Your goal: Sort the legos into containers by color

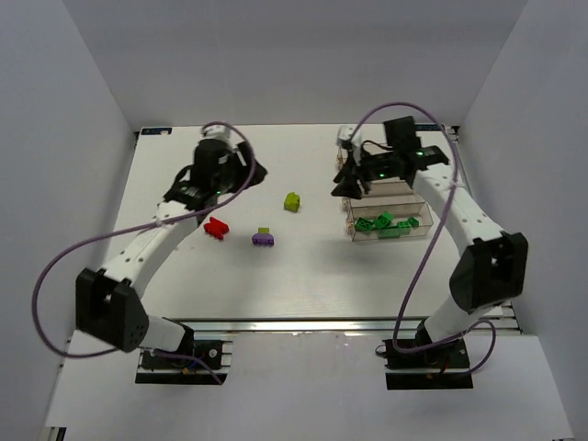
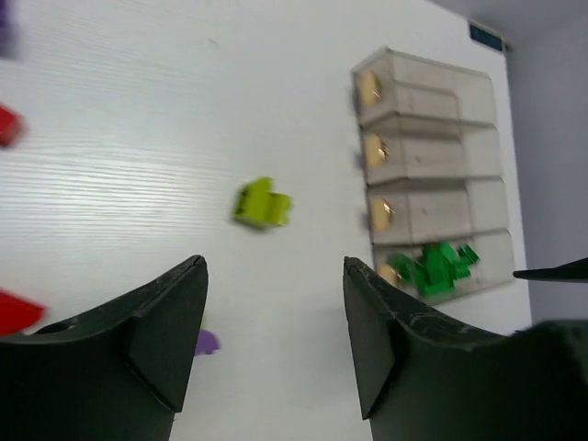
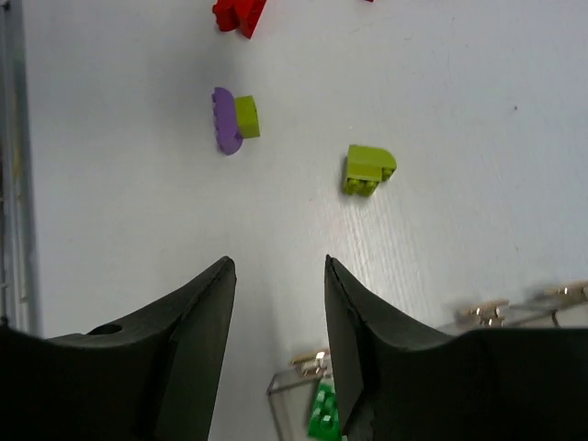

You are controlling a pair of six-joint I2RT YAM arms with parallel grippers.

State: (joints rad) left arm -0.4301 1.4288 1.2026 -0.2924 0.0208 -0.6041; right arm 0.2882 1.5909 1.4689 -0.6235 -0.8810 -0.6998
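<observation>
A white counter (image 1: pixel 303 276) seen from above, with two robot arms reaching over it. On the right stands a row of four joined clear bins (image 1: pixel 421 225). The nearest bin holds several green bricks (image 1: pixel 384 225); the other three look empty.

Several loose pieces lie on the counter, well apart from the bins. They include a yellow-green brick (image 1: pixel 292 201), a red brick (image 1: pixel 216 227) and a purple brick (image 1: pixel 264 240) with a small yellow-green piece touching it.

The left gripper (image 2: pixel 274 266) hangs above the counter near a red brick, its jaws spread wide and holding nothing. The right gripper (image 3: pixel 277 266) hovers beside the bins, jaws parted more narrowly and also empty.

The bricks look light, rigid and smooth, and each is far smaller than a gripper. A brick would likely skid or twist if pinched off-centre. The safest hold seems to be across two flat opposite side walls, low down, rather than on the studs or a rounded edge.
</observation>
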